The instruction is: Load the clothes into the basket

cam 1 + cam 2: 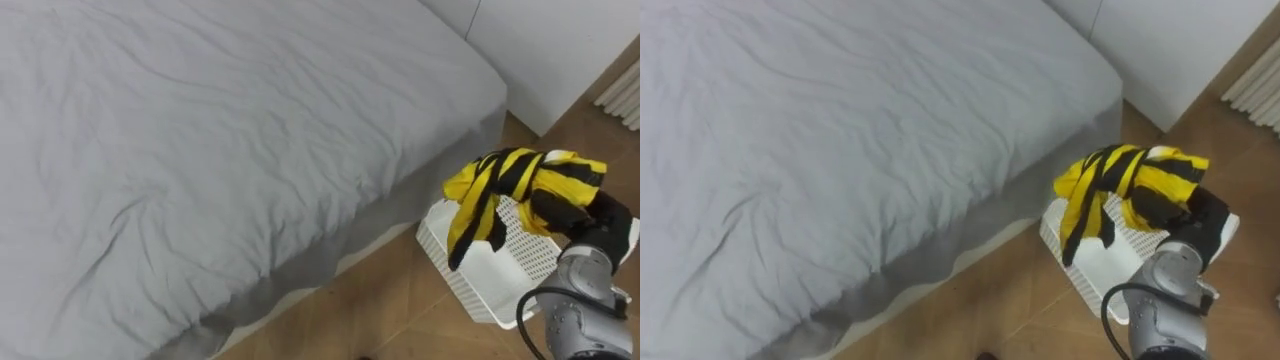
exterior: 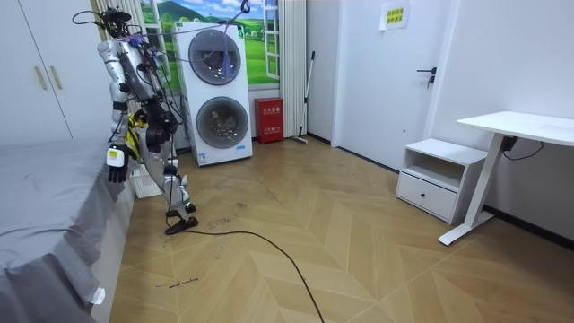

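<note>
My right hand (image 1: pixel 603 220) grips the stripy yellow-black cloth (image 1: pixel 497 185) (it hangs down) over the white basket (image 1: pixel 455 280) by the bed (image 1: pixel 200 150).

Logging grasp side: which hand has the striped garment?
The right hand: it grips the yellow-and-black garment over the white basket. The left hand hangs beside the bed, away from the garment.

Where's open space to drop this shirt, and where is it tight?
Inside the white basket the bottom lies bare below the yellow-and-black garment, which the right hand grips above it. The grey bed top is bare too. Crowded: the strip of floor between bed and basket. The left hand hangs beside the bed.
</note>
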You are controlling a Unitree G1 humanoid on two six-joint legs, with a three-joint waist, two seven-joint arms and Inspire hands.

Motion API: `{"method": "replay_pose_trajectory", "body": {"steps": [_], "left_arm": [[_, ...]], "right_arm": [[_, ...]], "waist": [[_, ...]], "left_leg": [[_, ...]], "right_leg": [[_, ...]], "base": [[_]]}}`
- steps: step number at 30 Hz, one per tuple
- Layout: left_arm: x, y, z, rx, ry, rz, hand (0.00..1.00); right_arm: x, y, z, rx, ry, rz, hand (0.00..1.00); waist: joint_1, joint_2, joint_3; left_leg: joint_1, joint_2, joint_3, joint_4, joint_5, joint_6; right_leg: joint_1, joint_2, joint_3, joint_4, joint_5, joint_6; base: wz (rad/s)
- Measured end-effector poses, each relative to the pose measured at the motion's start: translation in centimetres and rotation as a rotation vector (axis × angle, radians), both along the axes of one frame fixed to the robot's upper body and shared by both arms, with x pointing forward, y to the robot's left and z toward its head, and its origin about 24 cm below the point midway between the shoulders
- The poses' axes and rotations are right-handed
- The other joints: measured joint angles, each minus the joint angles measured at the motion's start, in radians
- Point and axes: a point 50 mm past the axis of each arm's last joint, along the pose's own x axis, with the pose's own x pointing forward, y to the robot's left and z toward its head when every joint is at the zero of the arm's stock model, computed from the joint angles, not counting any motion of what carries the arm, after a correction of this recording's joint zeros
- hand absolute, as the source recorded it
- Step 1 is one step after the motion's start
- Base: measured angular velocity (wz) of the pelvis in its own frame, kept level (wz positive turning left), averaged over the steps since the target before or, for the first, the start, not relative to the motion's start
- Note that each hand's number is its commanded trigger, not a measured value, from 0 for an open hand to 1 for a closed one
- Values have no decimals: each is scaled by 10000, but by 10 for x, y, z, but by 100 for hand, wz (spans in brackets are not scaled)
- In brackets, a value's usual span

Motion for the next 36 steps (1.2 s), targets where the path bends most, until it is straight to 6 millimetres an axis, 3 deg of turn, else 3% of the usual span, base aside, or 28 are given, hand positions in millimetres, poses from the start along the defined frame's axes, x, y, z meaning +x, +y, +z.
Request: {"method": "replay_pose_trajectory", "body": {"steps": [12, 26, 36], "left_arm": [[1, -2, 0, -159, -89, 182, 0], [2, -5, 1, -492, -136, 313, 0], [7, -9, 3, -581, -375, 195, 0]], "right_arm": [[-5, -3, -13, 188, 666, -445, 0], [1, -10, 2, -195, 206, -1052, 0], [4, -11, 7, -485, 41, -1251, 0]], "waist": [[18, 27, 11], [-3, 32, 9], [-12, 115, -40]], "left_leg": [[-160, -107, -168, 166, 19, 31], [-468, -162, -228, 246, 60, 96], [-462, -170, -202, 254, 60, 96]], "right_leg": [[-239, -209, -144, 455, -213, 5], [-563, -329, -267, 672, -296, 52], [-562, -298, -263, 676, -290, 42]], "base": [[6], [3], [0]]}}
